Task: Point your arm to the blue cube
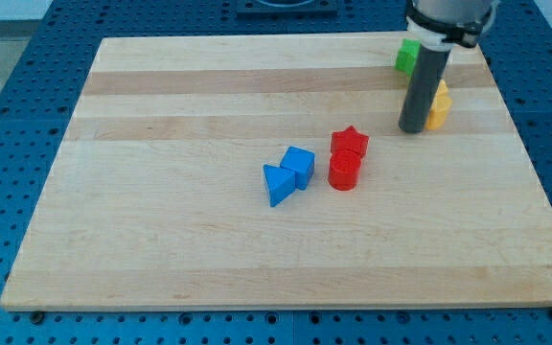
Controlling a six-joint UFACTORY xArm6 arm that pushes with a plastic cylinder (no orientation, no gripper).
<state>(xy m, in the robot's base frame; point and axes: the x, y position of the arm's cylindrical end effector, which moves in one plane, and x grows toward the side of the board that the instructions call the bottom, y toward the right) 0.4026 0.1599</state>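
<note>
Your arm is carrying no gripper at all, so nothing here is opening, closing or holding; it is ending in a dark rod, and my tip (413, 129) is sitting on the table (161, 105) near the view's top right.

Going from the view's left to the view's right, you are first seeing a blue triangle block (277, 184) near the middle of the table. The blue cube (299, 165) is sitting right beside it, a little up and to the right, and the two are looking as if they are touching. Next, just beside these, a red star block (350, 143) is sitting above a red round block (344, 172), close together. Then my tip is coming, with a yellow block (438, 105) right behind the rod on its right side, and a green block (407, 57) peeking out further up. I cannot make out the shape of those last two.

The thing that matters for you is this: the blue cube is lying to the view's left of my tip and a bit lower down. The two red blocks are sitting between them, close to the straight line. So I am thinking you are needing to go left and down, and watching that you are not bumping the red star block on the way.
</note>
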